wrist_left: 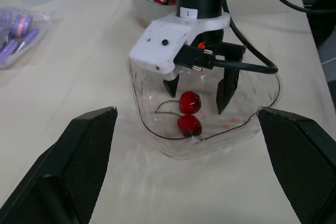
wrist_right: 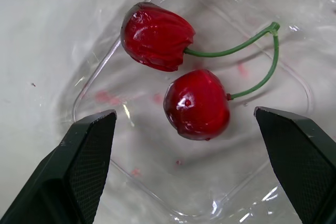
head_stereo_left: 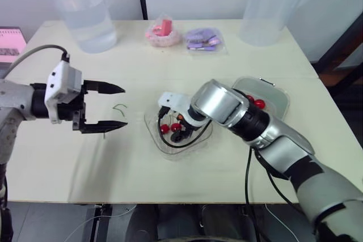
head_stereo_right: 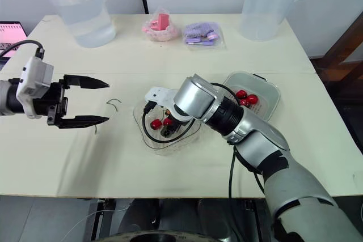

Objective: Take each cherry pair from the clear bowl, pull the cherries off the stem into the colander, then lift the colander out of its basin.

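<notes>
right gripper [wrist_left: 197, 99] is down inside the clear bowl [head_stereo_left: 180, 147], fingers spread, one on each side of the cherry pair [wrist_right: 181, 74]. from the right wrist view neither finger is touching the fruit, there's a gap on both sides. the two cherries lie on the bowl's bottom just beside each other, and their green stems meet at one end, so they're not pulled apart. some faint red smears show on the plastic around them.

left gripper [head_stereo_right: 107, 102] hovers over the counter [head_stereo_left: 227, 60] to the robot's left of the bowl, fingers spread wide with nothing between them, pointing toward the bowl. a loose green stem [head_stereo_right: 114, 102] lies on the counter just past its fingertips, between the gripper and the bowl.

the colander [head_stereo_right: 271, 86] sits on the robot's right of the bowl, close behind the right forearm, with a few red cherries [head_stereo_right: 245, 97] in it. can't really tell colander and basin apart from here.

at the back of the counter: a water jug [head_stereo_left: 85, 9] on the left, another clear container [head_stereo_left: 272, 4] on the right, and between them a pink bag [head_stereo_left: 163, 33] and a purple bag [head_stereo_left: 202, 39].
</notes>
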